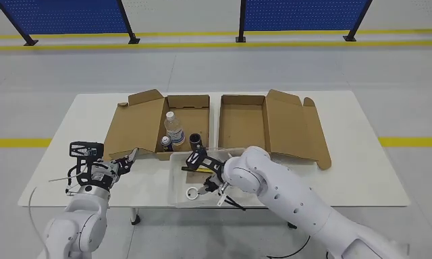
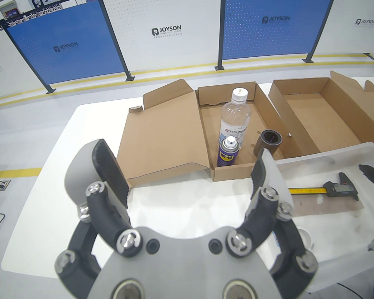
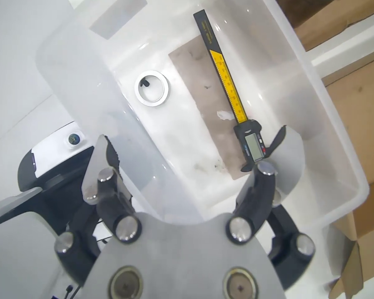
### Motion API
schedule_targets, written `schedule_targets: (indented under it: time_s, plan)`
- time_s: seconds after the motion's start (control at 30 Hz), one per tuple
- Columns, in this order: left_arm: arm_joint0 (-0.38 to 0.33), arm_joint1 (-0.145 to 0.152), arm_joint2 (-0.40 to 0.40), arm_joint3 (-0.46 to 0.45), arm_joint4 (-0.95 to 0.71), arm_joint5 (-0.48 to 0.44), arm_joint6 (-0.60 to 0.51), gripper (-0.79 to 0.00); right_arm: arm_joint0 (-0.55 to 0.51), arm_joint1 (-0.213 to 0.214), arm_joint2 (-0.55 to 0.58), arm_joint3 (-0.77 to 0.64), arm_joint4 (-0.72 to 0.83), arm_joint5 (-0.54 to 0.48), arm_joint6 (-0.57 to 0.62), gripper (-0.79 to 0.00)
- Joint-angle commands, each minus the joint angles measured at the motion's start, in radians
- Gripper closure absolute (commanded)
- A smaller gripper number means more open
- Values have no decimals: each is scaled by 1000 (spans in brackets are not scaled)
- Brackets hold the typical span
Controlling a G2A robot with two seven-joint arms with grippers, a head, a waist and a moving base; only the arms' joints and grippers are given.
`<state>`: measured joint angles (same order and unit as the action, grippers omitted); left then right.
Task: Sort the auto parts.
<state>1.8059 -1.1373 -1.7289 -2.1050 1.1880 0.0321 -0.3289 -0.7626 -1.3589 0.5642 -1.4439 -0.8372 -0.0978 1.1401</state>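
A clear plastic bin [image 3: 299,48] at the table's front holds a yellow-scaled digital caliper [image 3: 227,88] and a metal ring [image 3: 151,87]. My right gripper [image 3: 194,141] hangs open over the bin's end, one finger close beside the caliper's display head, nothing between the fingers. In the top view it is above the bin [image 1: 177,185], near the ring [image 1: 192,193]. My left gripper [image 2: 184,163] stands open and empty over the table's front left [image 1: 128,161], short of the left cardboard box [image 2: 162,144]. That box holds a clear bottle [image 2: 235,116], a blue spray can [image 2: 227,154] and a black cylinder [image 2: 267,143].
A second open cardboard box [image 1: 243,124] lies to the right of the first, with nothing seen inside; its lid flap [image 1: 297,127] spreads further right. A grey flat sheet [image 3: 193,73] lies under the caliper. Bare white table [image 1: 364,171] lies right of the bin.
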Motion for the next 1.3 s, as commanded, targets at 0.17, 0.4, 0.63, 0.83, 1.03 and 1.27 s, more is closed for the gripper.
schedule_targets:
  time_s: [0.17,0.4,0.63,0.83,1.03,1.27]
  plan:
    - [0,0,0,0,0,0,0,-785,47,-76,-97,111,24,117,-18,-730]
    - [0,0,0,0,0,0,0,-785,88,-145,-150,233,54,177,-36,-363]
    - [0,0,0,0,0,0,0,-785,109,-194,-176,318,74,186,-35,-366]
    - [0,0,0,0,0,0,0,-785,124,-227,-185,373,84,176,-38,-369]
    - [0,0,0,0,0,0,0,-785,143,-263,-205,441,87,148,-19,-360]
    - [0,0,0,0,0,0,0,-785,150,-304,-218,518,95,130,-25,-332]
